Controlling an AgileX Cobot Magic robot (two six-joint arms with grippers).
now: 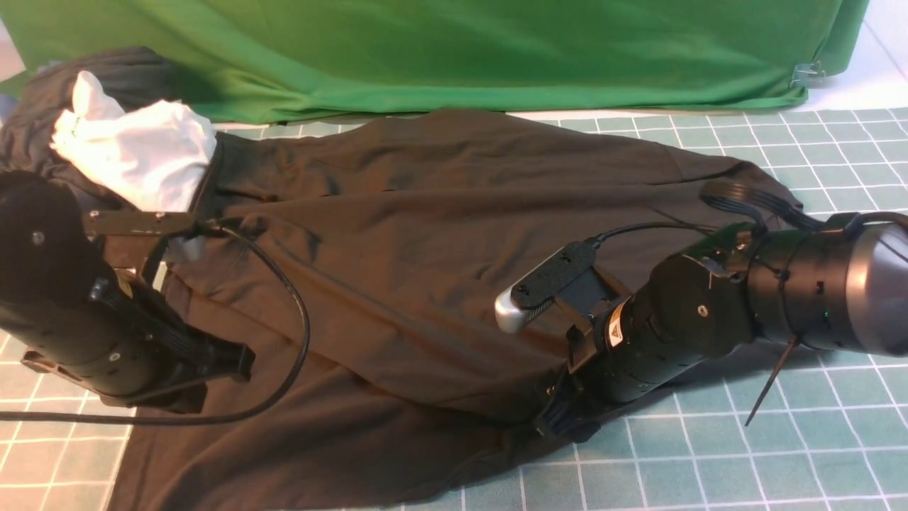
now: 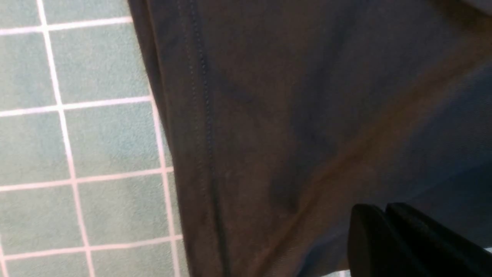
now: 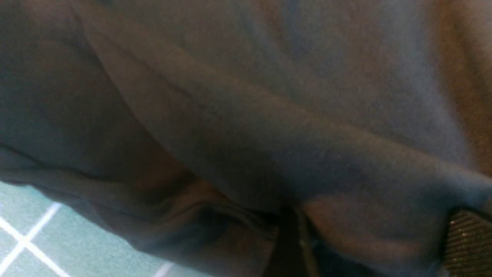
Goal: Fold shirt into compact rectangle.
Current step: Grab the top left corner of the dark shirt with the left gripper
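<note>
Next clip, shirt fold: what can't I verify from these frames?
- Left hand grip: left wrist view, frame edge cuts the shut fingers; pinched cloth unconfirmed.
- Shirt near hem: front view, bottom edge cuts it.

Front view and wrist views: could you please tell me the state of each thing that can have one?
shirt, spread on the grid mat, creased, not yet a compact rectangle.
left gripper, shut, held above the shirt; pinching cloth or not, cannot tell.
right gripper, open, with a shirt fold between its fingers.
white garment, crumpled.
green cloth, draped, wrinkled.
</note>
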